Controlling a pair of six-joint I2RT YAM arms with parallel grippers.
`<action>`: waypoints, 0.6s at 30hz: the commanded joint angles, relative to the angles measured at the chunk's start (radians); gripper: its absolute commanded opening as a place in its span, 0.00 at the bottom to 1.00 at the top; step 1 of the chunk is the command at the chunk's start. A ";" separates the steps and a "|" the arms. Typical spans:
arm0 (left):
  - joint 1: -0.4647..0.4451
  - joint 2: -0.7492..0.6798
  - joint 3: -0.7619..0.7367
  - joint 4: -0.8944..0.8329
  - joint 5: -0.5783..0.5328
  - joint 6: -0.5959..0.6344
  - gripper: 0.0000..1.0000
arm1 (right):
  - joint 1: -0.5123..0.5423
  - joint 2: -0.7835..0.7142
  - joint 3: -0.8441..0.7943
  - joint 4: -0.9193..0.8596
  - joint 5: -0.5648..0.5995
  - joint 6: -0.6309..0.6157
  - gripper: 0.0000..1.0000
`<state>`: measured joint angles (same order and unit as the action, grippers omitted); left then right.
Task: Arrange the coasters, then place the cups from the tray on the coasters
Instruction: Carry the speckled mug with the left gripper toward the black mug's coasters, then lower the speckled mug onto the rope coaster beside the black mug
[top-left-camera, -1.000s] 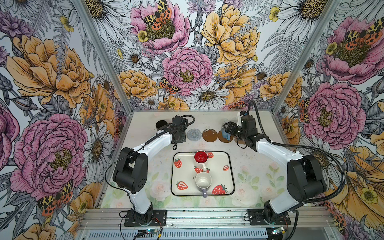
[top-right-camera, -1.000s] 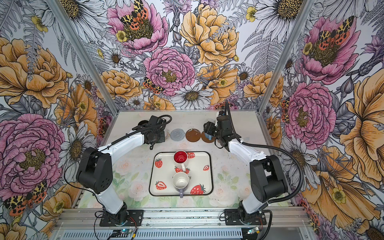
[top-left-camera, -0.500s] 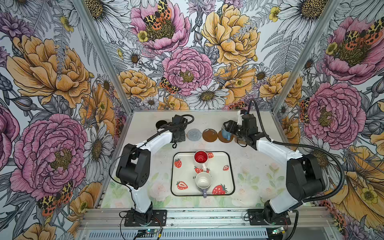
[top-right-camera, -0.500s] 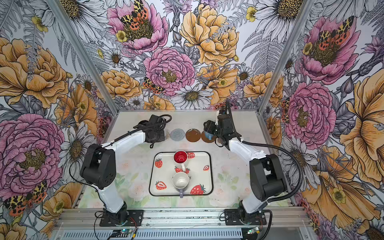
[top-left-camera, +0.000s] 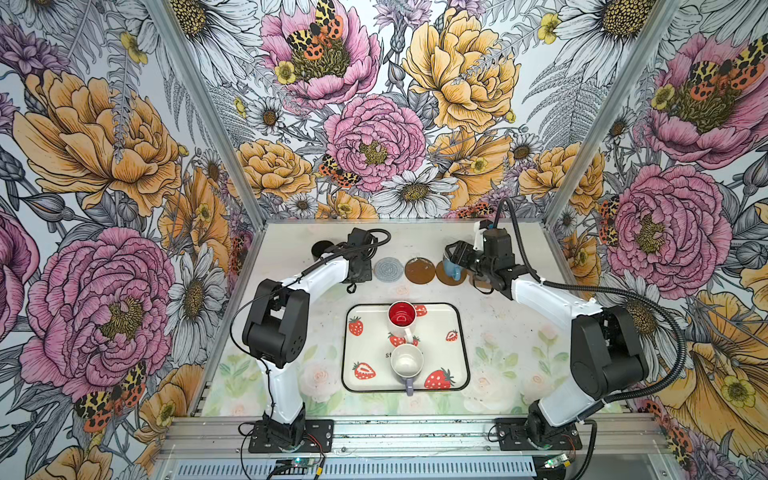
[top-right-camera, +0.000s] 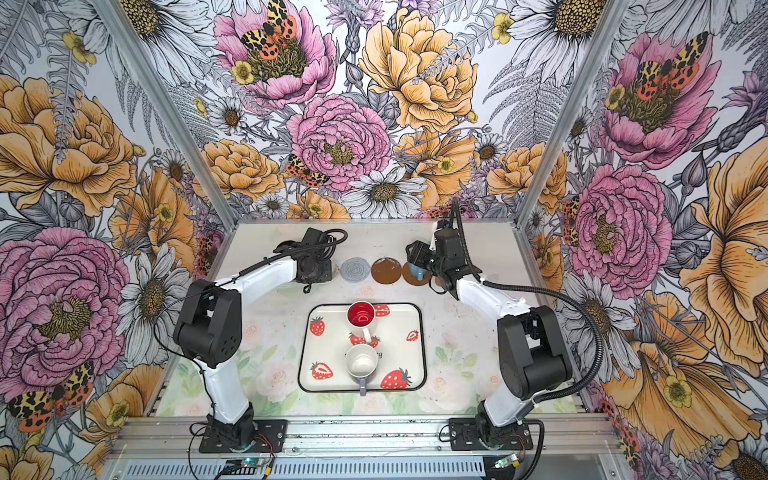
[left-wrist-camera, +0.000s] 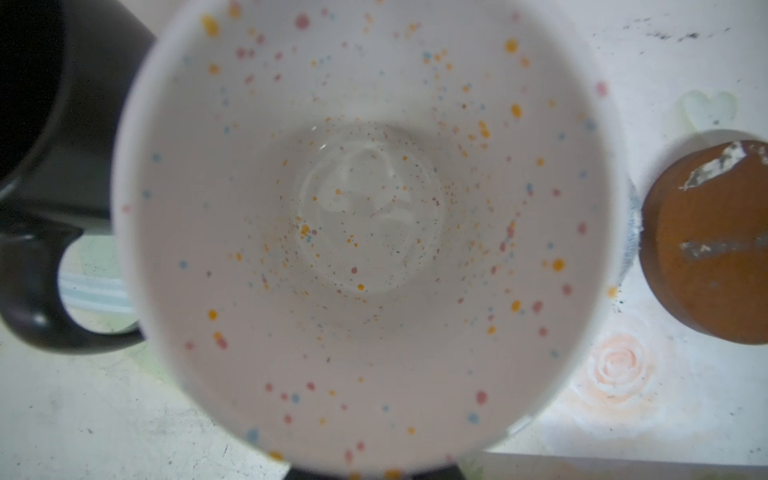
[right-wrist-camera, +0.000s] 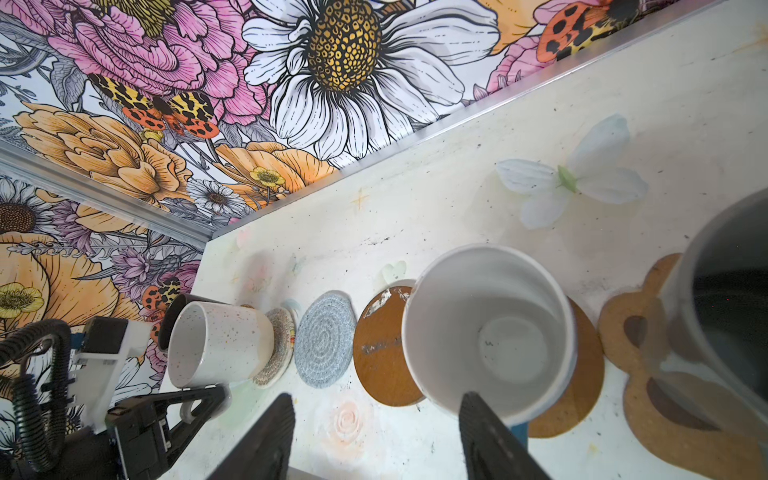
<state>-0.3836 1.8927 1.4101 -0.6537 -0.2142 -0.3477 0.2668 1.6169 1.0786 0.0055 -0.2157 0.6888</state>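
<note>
White speckled mug (right-wrist-camera: 216, 345) pinched by left pincer (right-wrist-camera: 195, 401), crowding black mug (left-wrist-camera: 83, 124): I risk knock. Right pincer (right-wrist-camera: 378, 399) open, empty, close over blue mug (right-wrist-camera: 490, 332); retreat may drag it off brown coaster (right-wrist-camera: 584, 370).

Red-lined mug (top-left-camera: 402, 319) and lilac mug (top-left-camera: 407, 365) on strawberry tray (top-left-camera: 448, 356)

Six mugs (right-wrist-camera: 216, 345) (right-wrist-camera: 183, 301) (right-wrist-camera: 486, 332) (right-wrist-camera: 727, 291) (top-left-camera: 402, 318) (top-left-camera: 407, 363), five coasters (right-wrist-camera: 278, 345) (right-wrist-camera: 326, 345) (right-wrist-camera: 380, 353) (right-wrist-camera: 582, 374) (right-wrist-camera: 648, 353) in clear view, one strawberry-print tray (top-left-camera: 449, 353), two robot arms (top-left-camera: 324, 274) (top-left-camera: 548, 295)
</note>
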 joint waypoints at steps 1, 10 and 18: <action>0.012 -0.015 0.049 0.059 -0.013 0.016 0.00 | -0.007 0.009 0.024 0.031 -0.011 0.004 0.65; 0.018 -0.008 0.052 0.057 -0.012 0.016 0.00 | -0.008 0.008 0.026 0.031 -0.014 0.003 0.65; 0.019 0.002 0.061 0.048 -0.012 0.011 0.00 | -0.009 0.010 0.028 0.030 -0.018 0.006 0.65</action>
<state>-0.3706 1.9045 1.4239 -0.6636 -0.2146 -0.3477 0.2668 1.6169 1.0786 0.0059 -0.2211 0.6891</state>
